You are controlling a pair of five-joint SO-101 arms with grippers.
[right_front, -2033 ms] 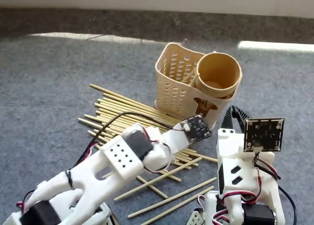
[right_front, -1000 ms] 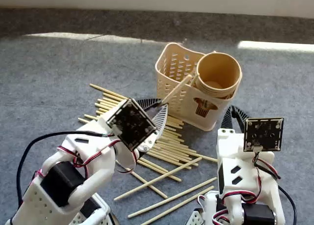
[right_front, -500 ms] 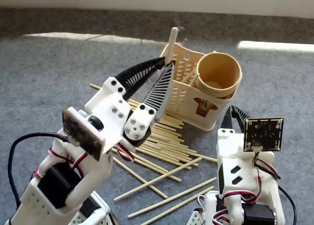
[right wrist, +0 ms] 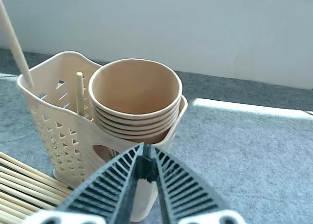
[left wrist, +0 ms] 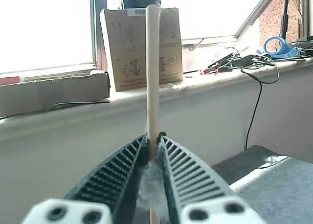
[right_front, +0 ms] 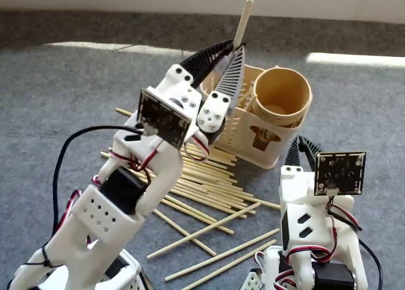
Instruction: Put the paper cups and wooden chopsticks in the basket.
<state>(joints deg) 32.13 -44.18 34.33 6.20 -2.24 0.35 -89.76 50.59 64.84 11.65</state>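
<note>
The basket [right wrist: 54, 136] stands on the carpet [right_front: 63, 94]. A stack of paper cups [right wrist: 134, 87] is nested in one side and a lone chopstick [right wrist: 79, 94] stands in the other. Above its rim, the jaws of the left arm [right_front: 126, 195] pinch a second chopstick [right_front: 242, 24], held nearly upright. In the high view that arm hides part of the basket's wall. Loose chopsticks [right_front: 209, 185] lie heaped just beside the basket. The jaws of the right arm [right_front: 316, 239] are pressed together, empty, near the basket.
</note>
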